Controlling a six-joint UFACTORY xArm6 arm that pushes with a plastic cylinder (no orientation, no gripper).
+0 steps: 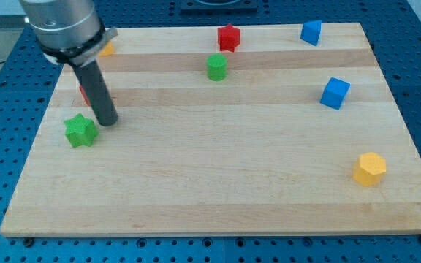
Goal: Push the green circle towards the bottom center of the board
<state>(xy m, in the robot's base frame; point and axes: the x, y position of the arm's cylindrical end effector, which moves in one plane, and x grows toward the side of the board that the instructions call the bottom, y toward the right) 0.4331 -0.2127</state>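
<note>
The green circle [216, 66] is a short green cylinder near the view's top centre of the wooden board [218, 190]. My tip [108, 122] is at the view's left, far to the left of and below the green circle, and just to the upper right of a green star block [80, 131]. The rod rises up and left to the arm's grey body [61, 25].
A red star block [229, 37] sits just above the green circle. Blue blocks lie at the top right [310, 32] and right [335, 93]. A yellow block [370, 169] is at the lower right. A red block [84, 93] and an orange block [107, 50] are partly hidden by the arm.
</note>
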